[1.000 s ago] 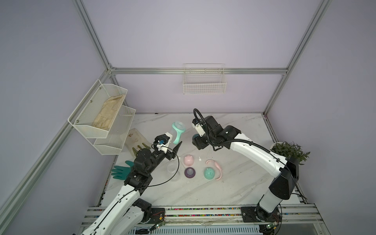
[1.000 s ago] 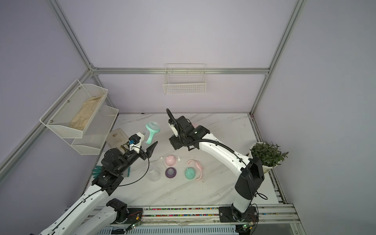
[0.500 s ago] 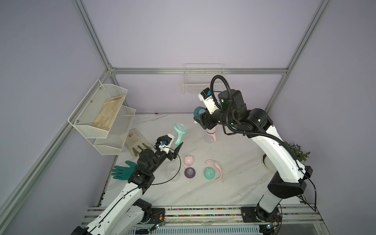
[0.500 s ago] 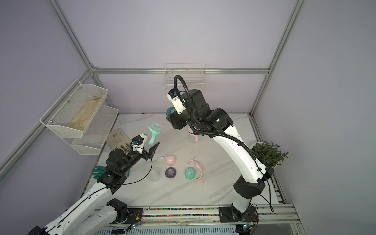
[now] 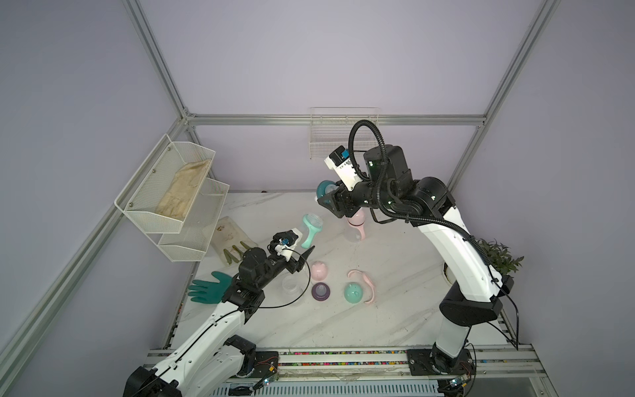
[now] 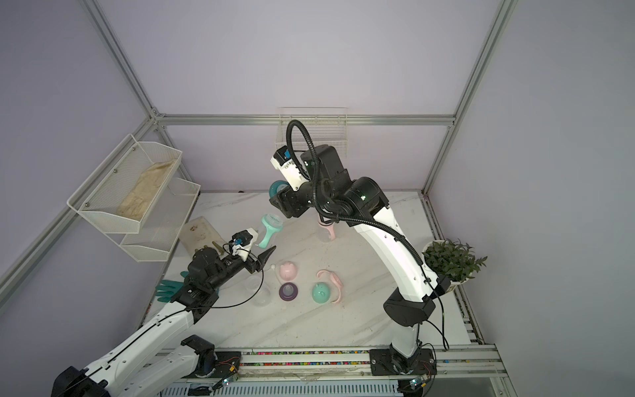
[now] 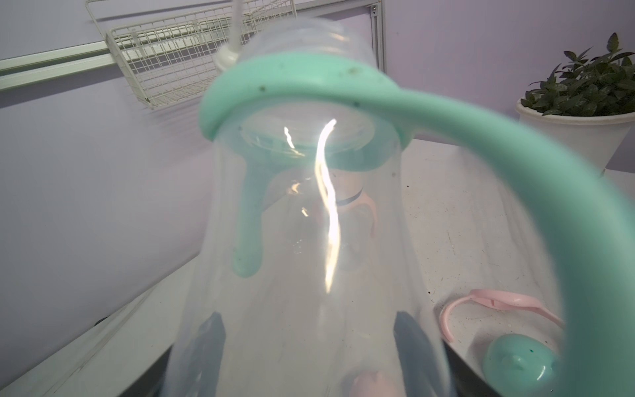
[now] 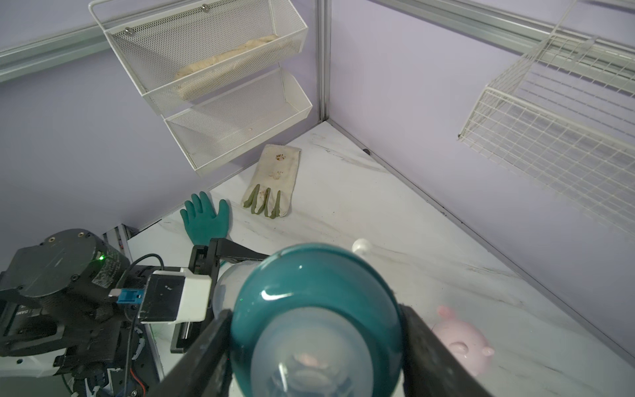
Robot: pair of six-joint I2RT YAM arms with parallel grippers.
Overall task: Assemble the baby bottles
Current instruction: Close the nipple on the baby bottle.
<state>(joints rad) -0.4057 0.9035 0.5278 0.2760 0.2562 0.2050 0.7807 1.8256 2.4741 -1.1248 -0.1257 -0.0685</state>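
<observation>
In the left wrist view the clear bottle (image 7: 309, 257) fills the frame out of focus, its base cut off at the edge. The fingers (image 7: 409, 330) of the left gripper (image 7: 309, 316) show only as dark smears through its wall, and the straw (image 7: 237, 20) runs out of frame. The mint handle ring (image 7: 481, 130) covers part of the mint cap (image 7: 519, 364). In the right wrist view the teal collar (image 8: 316, 285) and the right gripper (image 8: 314, 312) are cut off by the edge. In both top views the right gripper covers the top of the pink-handled bottle (image 5: 357, 225), and the left arm (image 5: 220, 319) overlaps the green glove (image 5: 206, 290).
</observation>
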